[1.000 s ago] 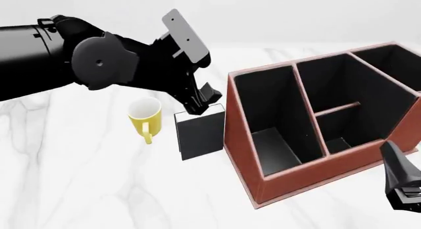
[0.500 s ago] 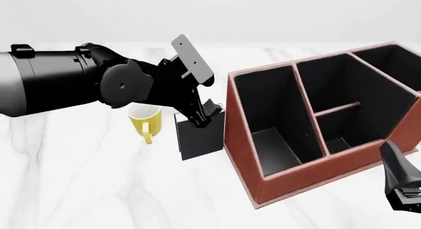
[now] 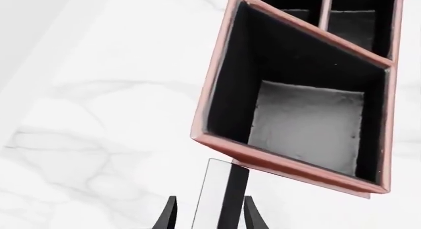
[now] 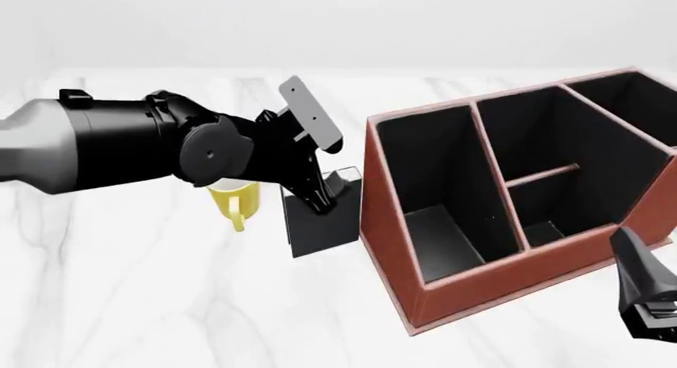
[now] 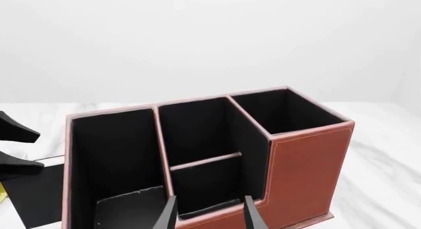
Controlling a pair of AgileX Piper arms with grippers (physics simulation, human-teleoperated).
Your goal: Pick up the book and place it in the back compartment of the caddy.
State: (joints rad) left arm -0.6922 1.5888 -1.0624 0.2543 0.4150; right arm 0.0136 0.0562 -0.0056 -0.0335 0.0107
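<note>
Black book (image 4: pixel 323 217) stands upright beside the caddy (image 4: pixel 465 281), near a mug (image 4: pixel 235 200). Left gripper (image 4: pixel 325 195) straddles its top edge, fingers apart, not yet clamped, aligned for a lift. Right gripper (image 5: pixel 207 214) idles open.

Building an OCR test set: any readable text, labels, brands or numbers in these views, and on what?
None readable in any view.
book: plain black cover, no title.
caddy: bare red-brown walls, no label.
yellow mug: no print on the part that shows.
left pincer and right pincer: no markings.
</note>
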